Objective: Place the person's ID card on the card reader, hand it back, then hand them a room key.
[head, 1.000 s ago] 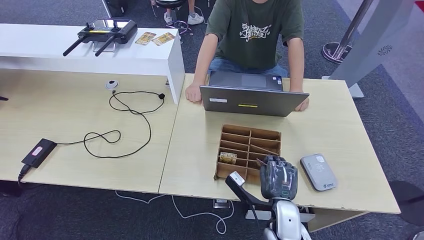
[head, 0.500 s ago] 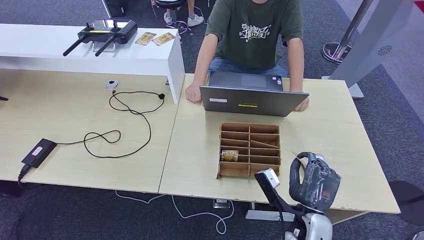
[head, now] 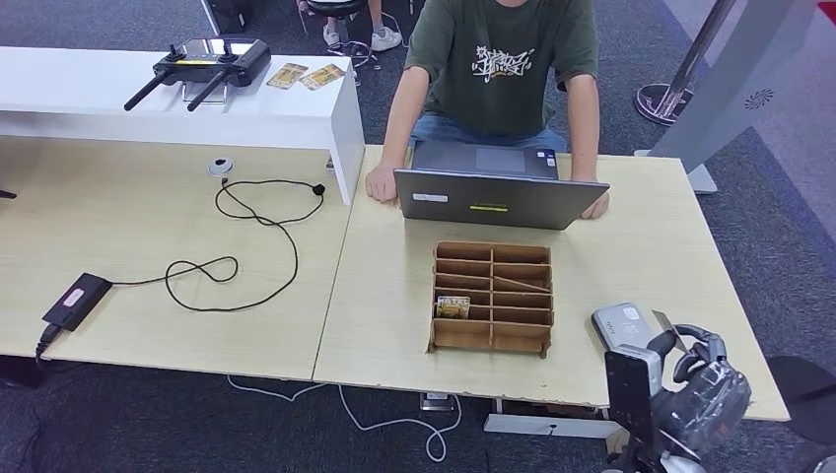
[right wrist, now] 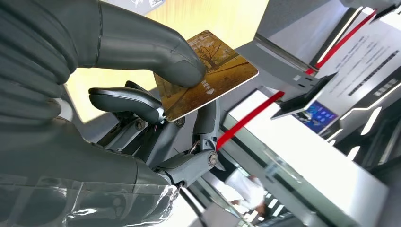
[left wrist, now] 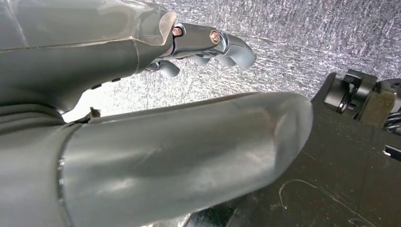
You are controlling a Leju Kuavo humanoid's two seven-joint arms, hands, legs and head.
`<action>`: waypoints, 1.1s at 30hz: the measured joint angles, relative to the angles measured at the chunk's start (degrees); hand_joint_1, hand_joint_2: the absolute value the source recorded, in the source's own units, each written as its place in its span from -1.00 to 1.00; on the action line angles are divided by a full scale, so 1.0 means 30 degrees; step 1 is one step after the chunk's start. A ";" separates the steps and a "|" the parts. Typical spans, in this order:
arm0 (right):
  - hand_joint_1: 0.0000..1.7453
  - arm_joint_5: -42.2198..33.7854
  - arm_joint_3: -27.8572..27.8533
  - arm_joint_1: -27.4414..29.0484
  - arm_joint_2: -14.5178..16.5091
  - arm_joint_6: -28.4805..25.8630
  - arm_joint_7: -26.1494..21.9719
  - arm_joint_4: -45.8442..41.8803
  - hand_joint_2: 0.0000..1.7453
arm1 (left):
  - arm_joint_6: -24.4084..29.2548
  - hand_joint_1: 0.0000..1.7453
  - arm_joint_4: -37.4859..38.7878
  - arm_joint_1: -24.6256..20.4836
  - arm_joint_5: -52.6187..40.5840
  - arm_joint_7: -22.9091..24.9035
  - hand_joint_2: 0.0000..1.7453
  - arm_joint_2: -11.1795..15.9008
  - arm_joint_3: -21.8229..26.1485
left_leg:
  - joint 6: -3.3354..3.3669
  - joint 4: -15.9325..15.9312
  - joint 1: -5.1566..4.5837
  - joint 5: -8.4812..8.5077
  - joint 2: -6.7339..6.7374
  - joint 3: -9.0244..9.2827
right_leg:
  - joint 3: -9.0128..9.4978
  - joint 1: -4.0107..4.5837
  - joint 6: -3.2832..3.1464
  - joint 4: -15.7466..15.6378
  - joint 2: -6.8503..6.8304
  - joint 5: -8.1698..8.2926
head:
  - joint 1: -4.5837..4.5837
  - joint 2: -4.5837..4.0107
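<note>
My right hand (head: 705, 389) hangs at the table's front right corner, just right of the grey card reader (head: 617, 326). In the right wrist view its thumb and a finger (right wrist: 124, 100) pinch a golden room key card (right wrist: 222, 75) with a tree picture on it. The wooden divider box (head: 493, 296) sits mid-table with another key card (head: 452, 307) standing in a left slot. A person (head: 503, 59) sits behind an open laptop (head: 498, 197), both hands resting beside it. My left hand (left wrist: 208, 45) hangs over grey carpet, fingers apart, holding nothing.
A white raised counter (head: 177, 103) at the back left carries a black remote controller (head: 202, 61) and two cards (head: 306, 75). A black cable (head: 246, 246) and a small black box (head: 75, 300) lie on the left table. A stanchion base (head: 665, 99) stands at the back right.
My right hand has swung from over the divider box's front edge to the right, past the card reader, to the table's front right corner, turning as it went.
</note>
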 joint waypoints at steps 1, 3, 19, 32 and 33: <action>0.98 -0.0968 -0.0242 0.0049 0.0091 0.0018 -0.0332 -0.0042 1.00 | -0.0002 -1.00 0.0000 -0.0002 0.0000 0.0016 -1.00 -0.0011 0.0002 | 0.0000 0.0000 0.0000 0.0000 0.0000 0.0000 | 0.0000 0.0000 0.0000 0.0000 0.0000 0.0000 | 0.0002 0.0000; 0.98 -0.3071 -0.0678 0.0122 0.0228 0.0095 -0.1003 -0.0100 1.00 | -0.0007 -1.00 0.0000 -0.0008 0.0000 0.0060 -1.00 -0.0018 0.0002 | 0.0000 0.0000 0.0000 0.0000 0.0002 0.0001 | 0.0000 0.0000 0.0000 0.0000 0.0001 0.0000 | 0.0004 0.0000; 0.93 -0.9222 -0.3601 0.0023 0.0492 0.0617 -0.3757 0.0259 1.00 | -0.0073 -1.00 0.0000 -0.0047 0.0007 0.0392 -1.00 -0.0173 0.0000 | 0.0001 0.0000 -0.0001 0.0000 -0.0001 -0.0004 | 0.0005 -0.0001 0.0000 0.0002 -0.0002 0.0001 | 0.0002 0.0000; 0.85 -0.5237 -0.4624 -0.1123 0.0499 0.0040 -0.5338 0.0629 1.00 | -0.0095 -1.00 0.0000 -0.0089 -0.0078 0.0395 -1.00 -0.0295 -0.0002 | 0.0001 0.0000 -0.0003 0.0001 -0.0012 -0.0004 | 0.0018 -0.0003 0.0000 0.0003 -0.0012 0.0003 | 0.0009 0.0000; 0.84 -0.4899 -0.4730 -0.1271 0.0499 0.0040 -0.5404 0.0630 1.00 | -0.0126 -1.00 0.0000 -0.0104 -0.0097 0.0393 -1.00 -0.0300 -0.0007 | 0.0001 0.0000 -0.0004 0.0001 -0.0014 -0.0004 | 0.0019 -0.0004 0.0000 0.0003 -0.0014 0.0003 | 0.0009 0.0000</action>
